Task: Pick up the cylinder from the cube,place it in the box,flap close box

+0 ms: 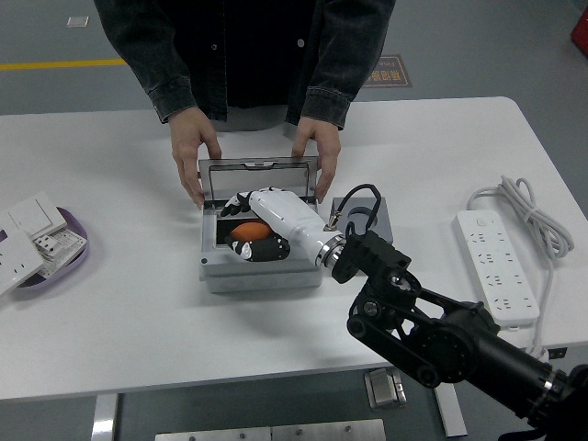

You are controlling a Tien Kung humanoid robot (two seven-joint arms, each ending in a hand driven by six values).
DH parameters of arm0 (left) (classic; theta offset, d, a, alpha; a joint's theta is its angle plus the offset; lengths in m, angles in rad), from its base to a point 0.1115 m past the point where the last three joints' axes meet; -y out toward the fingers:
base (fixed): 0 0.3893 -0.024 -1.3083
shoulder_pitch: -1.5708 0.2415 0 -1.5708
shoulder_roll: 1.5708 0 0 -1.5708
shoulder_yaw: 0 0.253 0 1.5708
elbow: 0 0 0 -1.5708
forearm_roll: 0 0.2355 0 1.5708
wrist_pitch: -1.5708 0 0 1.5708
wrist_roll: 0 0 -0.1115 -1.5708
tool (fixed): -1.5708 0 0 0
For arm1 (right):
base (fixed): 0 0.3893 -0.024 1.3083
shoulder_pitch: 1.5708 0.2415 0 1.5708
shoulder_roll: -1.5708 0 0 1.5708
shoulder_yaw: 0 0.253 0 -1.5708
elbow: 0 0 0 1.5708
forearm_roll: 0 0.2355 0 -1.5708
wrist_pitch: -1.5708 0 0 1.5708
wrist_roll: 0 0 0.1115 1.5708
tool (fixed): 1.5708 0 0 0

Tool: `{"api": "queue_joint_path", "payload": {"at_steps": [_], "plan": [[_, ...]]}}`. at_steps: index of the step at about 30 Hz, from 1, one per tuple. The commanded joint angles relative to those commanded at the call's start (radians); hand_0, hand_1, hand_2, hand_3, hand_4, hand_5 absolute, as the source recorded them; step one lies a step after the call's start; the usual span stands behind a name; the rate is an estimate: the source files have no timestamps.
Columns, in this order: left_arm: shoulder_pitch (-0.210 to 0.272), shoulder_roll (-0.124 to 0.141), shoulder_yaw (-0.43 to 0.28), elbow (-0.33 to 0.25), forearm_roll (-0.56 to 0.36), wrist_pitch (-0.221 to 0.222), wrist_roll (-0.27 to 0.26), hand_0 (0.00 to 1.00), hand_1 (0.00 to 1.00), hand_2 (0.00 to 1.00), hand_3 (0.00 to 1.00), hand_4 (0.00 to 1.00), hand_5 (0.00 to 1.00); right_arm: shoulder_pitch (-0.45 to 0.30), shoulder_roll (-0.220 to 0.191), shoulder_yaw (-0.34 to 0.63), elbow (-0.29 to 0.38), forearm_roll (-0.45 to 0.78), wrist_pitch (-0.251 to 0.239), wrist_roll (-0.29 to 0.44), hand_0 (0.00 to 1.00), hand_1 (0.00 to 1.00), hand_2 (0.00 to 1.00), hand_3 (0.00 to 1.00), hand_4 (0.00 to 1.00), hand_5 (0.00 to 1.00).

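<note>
Here the right robot hand (262, 220) is reaching into the open box (260, 268), its curled fingers half-hiding the orange cylinder (244, 231) beneath; whether they are gripping it is unclear.

Table (138, 312): white top, rounded corners, fills most of view; near edge runs along 6 o'clock.
Floor (478, 46): grey, smooth, seen past far edge at 12 o'clock and under near edge.
Floor line (60, 64): yellow stripe at 10 o'clock.
Floor label (387, 71): dark reddish sign at 1 o'clock, print too small to read.
Floor plate (78, 20): small pale square at 11 o'clock.
Table frame (276, 430): grey metal parts below near edge, 6 o'clock.
Light: even, soft shadows.
</note>
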State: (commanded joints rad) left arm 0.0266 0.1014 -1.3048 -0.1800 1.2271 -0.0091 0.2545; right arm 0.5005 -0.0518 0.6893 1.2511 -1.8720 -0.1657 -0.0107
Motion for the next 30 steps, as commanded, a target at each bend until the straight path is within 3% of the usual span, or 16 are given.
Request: {"api": "queue_joint_path", "payload": {"at_steps": [4,9,12,13,18,19,24,30], "plan": [[0.002,-0.002,0.002,0.0,0.0,0.001,0.002,0.602,0.586,0.563,0.604,0.668,0.281,0.004,-0.039,0.017,0.073,0.154,-0.042,0.065,0.876,0.706,0.695,0.713,0.695,0.303],[0.0,0.0,0.0,0.0,0.005,0.0,0.002,0.602,0.586,0.562,0.603,0.668,0.281,0.073,-0.086,0.049,0.126,0.305,-0.072,0.063,0.833,0.676,0.676,0.707,0.697,0.305],[-0.003,0.004,-0.003,0.0,0.011,-0.001,0.002,0.602,0.586,0.562,0.603,0.668,0.281,0.126,-0.103,0.052,0.087,0.367,-0.074,0.058,0.833,0.676,0.676,0.707,0.697,0.305],[-0.004,0.004,-0.003,0.0,0.013,-0.001,0.002,0.602,0.586,0.562,0.603,0.667,0.282,0.141,-0.106,0.05,0.071,0.381,-0.073,0.058,0.739,0.641,0.656,0.696,0.692,0.312],[-0.008,0.007,-0.008,0.0,0.023,-0.002,0.004,0.602,0.586,0.562,0.603,0.667,0.282,0.204,-0.108,0.026,-0.043,0.442,-0.064,0.068,0.739,0.641,0.656,0.696,0.692,0.312],[-0.009,0.007,-0.009,0.0,0.025,-0.003,0.005,0.602,0.586,0.563,0.603,0.665,0.282,0.209,-0.108,0.021,-0.06,0.451,-0.063,0.072,0.689,0.62,0.647,0.691,0.682,0.312],[-0.01,0.007,-0.011,0.0,0.031,-0.004,0.005,0.602,0.586,0.563,0.603,0.665,0.282,0.224,-0.11,-0.012,-0.164,0.491,-0.059,0.09,0.689,0.62,0.647,0.691,0.682,0.312],[-0.007,0.004,-0.008,0.0,0.026,-0.003,0.004,0.602,0.586,0.563,0.603,0.664,0.284,0.205,-0.134,-0.043,-0.139,0.482,-0.066,0.085,0.678,0.616,0.643,0.69,0.677,0.311]]}}
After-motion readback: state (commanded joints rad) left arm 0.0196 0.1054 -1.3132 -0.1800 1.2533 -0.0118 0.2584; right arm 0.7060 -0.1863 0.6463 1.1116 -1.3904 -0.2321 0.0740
